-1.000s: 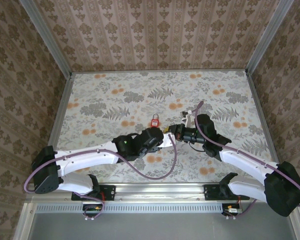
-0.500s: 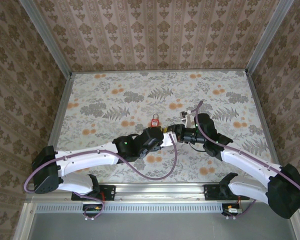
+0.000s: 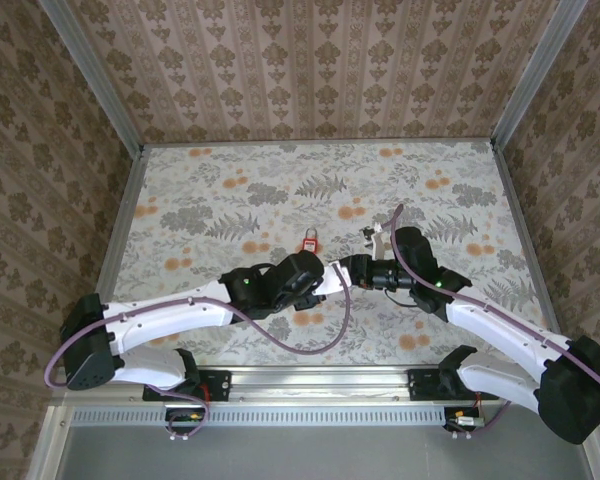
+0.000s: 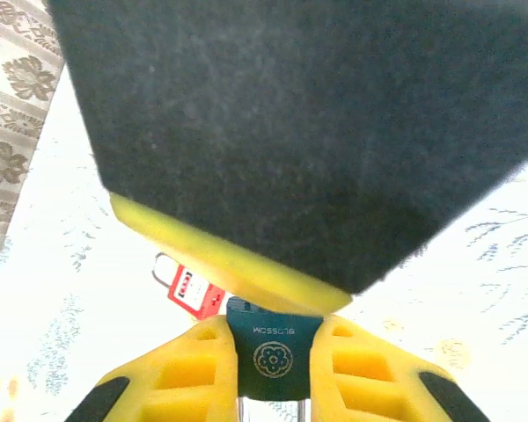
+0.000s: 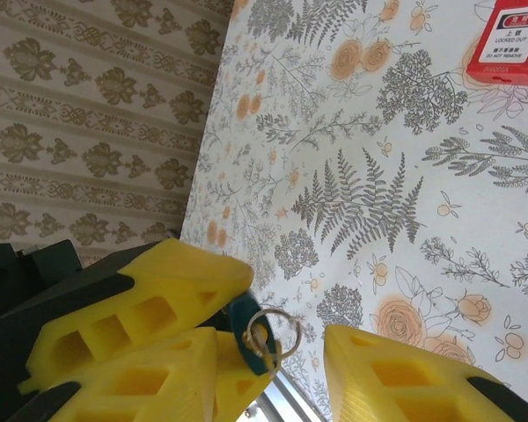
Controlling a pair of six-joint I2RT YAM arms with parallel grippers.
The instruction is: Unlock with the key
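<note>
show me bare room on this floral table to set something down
Free: on the floral-cloth table, the far strip between the small red padlock and the back wall, and its left side up to the metal rail. Crowded: near the padlock, where left gripper and right gripper meet.

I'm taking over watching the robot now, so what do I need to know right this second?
Left gripper: shut on the key, pinching its teal head.
Right gripper: open, close beside the key, gripping nothing.
Padlock: red, lying on the table just beyond both grippers, with nothing holding it.
Done: the key is in a grip.
Left to do: get the key into the padlock and turn it to unlock.
</note>
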